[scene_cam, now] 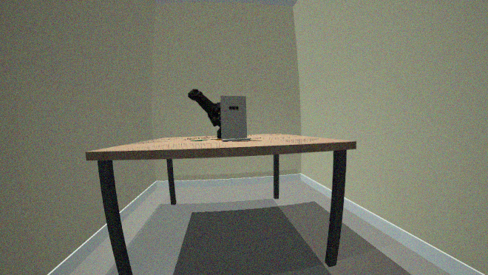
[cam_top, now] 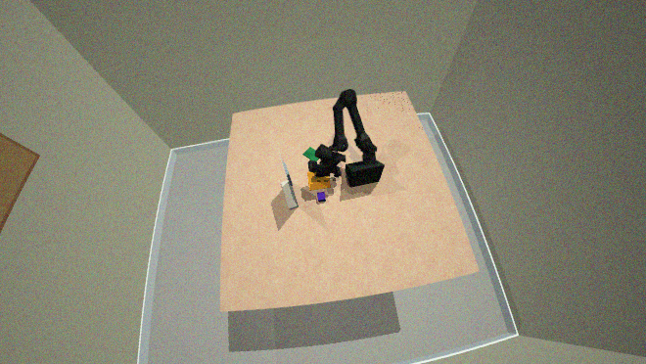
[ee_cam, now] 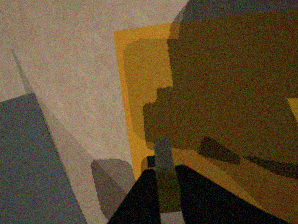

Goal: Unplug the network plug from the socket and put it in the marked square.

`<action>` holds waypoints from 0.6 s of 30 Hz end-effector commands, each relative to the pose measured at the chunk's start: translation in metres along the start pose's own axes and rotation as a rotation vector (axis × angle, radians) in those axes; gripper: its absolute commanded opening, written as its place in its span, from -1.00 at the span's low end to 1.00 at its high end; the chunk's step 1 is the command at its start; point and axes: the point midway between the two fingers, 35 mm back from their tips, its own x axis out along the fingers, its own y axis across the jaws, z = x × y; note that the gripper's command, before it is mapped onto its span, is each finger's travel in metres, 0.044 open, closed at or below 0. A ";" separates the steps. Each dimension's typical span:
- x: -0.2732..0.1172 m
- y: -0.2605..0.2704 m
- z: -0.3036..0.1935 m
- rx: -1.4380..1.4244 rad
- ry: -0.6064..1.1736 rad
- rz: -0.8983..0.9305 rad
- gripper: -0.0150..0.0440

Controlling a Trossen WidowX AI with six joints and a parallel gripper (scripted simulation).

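Black hand (ee_cam: 165, 192) pinching slim grey-olive network plug (ee_cam: 164, 163), lowered over flat orange marked square (cam_top: 320, 181) for release on worktop.

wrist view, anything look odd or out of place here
Nothing looks damaged or spilled. The gripper is shut on the plug, a thin pale piece between the dark fingers, held over the orange square on the table. The upright panel stands straight.

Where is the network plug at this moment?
In the wrist view the plug is clamped in the gripper, out of the panel, low over the orange square; in the top view the arm hides it.
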 end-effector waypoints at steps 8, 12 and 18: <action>0.008 -0.009 0.000 -0.012 0.001 -0.004 -0.49; 0.011 -0.011 0.001 -0.013 0.000 -0.003 -0.49; 0.015 -0.015 0.002 -0.014 -0.002 -0.001 -0.49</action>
